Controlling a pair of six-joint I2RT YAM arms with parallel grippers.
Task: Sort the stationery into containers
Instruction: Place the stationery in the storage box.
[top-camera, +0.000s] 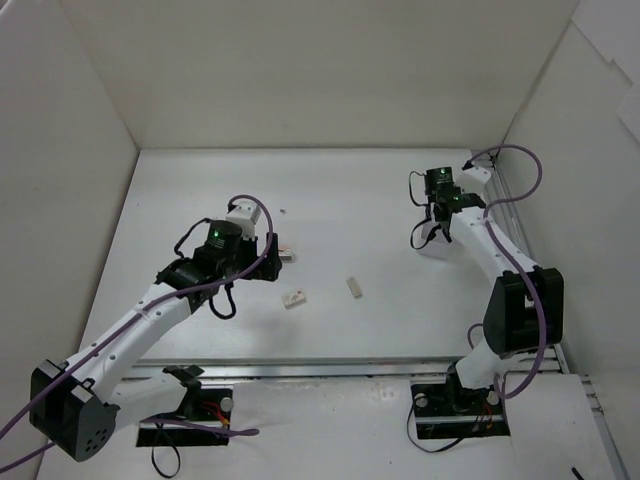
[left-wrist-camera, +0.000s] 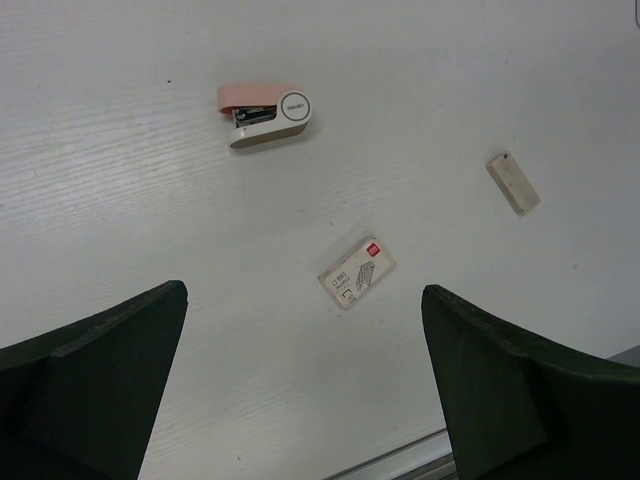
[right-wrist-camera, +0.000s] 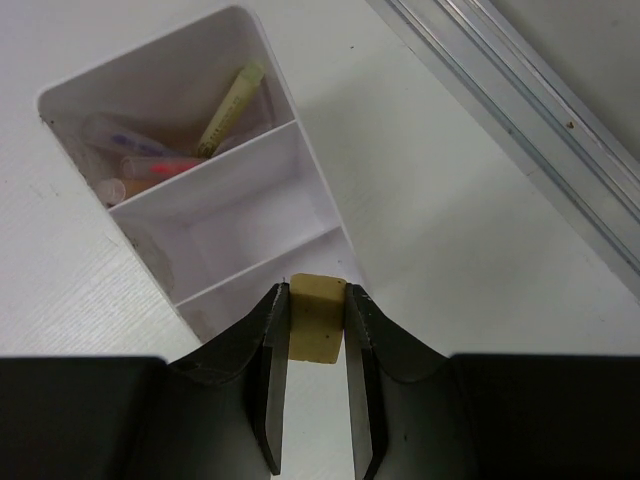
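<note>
White tabletop (right-wrist-camera: 420, 200) below, the right pincer (right-wrist-camera: 318, 296) clamps a beige eraser (right-wrist-camera: 318, 332) just beside the white bin (right-wrist-camera: 210, 161).

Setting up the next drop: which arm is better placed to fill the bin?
Right: its jaws grip a beige eraser at the white bin's rim; left jaws are open, empty, elsewhere.

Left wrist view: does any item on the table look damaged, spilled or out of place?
Nothing looks damaged or spilled. The pink stapler, the labelled white block and the cream block lie loose on the table at different angles, not yet sorted.
</note>
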